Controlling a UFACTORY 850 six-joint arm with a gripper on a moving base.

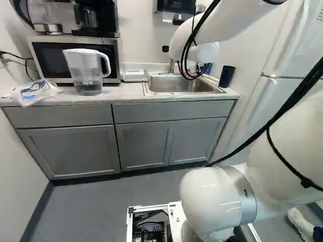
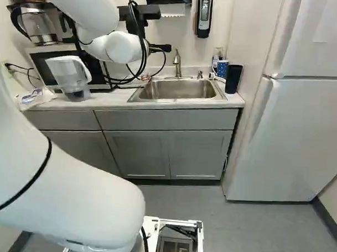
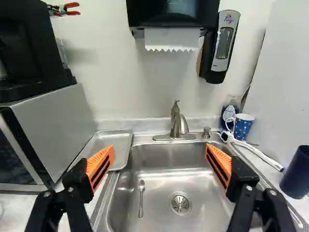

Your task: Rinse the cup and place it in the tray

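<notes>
Wrist view: claw [image 2: 162, 48] spread wide, with tray [image 3: 113, 140], patterned mug [image 3: 243, 127], dark cup [image 3: 296, 173] ahead.

1. Silver rectangular sink [image 2: 181, 90], upper middle, right base view: metal, smooth, satin sheen.
2. Silver shallow tray [image 1: 135, 76], upper middle, left base view: metal, low shine.
3. Translucent white-handled pitcher [image 1: 87, 70], upper left, same view: plastic-looking, smooth.
4. White towel sheet [image 2: 173, 10], top, right base view: matt paper.
</notes>
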